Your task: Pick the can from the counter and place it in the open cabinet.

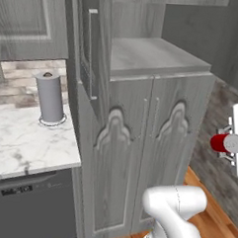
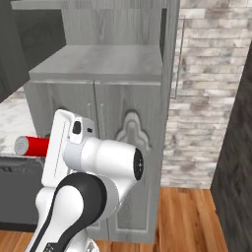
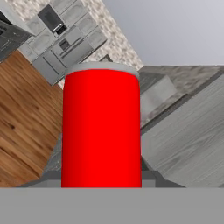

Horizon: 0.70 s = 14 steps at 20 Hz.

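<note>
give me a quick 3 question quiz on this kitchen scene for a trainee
1. True or false: the small red cylindrical can with the silver top already stands on the flat grey shelf of the tall grey wood-grain cabinet.
2. What stands on the white marble counter left of the cabinet? A) a grey paper towel roll B) a kettle C) a bowl
3. Fill in: the tool is ____ on the can, which is carried on its side in the air.

Key: 1 false; 2 A; 3 shut
</note>
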Available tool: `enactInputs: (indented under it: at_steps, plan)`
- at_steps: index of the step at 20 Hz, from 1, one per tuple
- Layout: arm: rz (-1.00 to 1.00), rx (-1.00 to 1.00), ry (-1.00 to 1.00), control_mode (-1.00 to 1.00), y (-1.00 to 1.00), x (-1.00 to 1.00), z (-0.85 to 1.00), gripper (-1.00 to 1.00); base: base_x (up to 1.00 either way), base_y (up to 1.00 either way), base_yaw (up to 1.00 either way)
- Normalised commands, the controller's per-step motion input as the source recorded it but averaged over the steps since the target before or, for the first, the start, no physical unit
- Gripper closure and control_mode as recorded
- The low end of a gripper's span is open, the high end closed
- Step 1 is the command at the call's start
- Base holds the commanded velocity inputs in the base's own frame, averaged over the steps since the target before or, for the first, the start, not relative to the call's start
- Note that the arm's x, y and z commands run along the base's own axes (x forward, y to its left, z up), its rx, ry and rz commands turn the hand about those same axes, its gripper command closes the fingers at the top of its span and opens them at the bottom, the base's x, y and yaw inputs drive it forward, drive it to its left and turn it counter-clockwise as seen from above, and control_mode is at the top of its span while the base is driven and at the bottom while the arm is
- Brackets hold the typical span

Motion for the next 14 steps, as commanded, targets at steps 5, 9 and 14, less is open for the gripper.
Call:
enactInputs:
  at_steps: [5, 9, 14]
  plan:
    - [0.00, 0.00, 0.00, 1.00, 0.00, 0.00, 0.00, 1.00, 0.52, 0.30, 0.00]
    - [0.00, 0.00, 0.00, 1.00, 0.00, 0.00, 0.00, 1.00, 0.39, 0.18, 0.00]
    - [0.00, 0.00, 0.00, 1.00, 0.00, 0.00, 0.00, 1.00, 0.31, 0.15, 0.00]
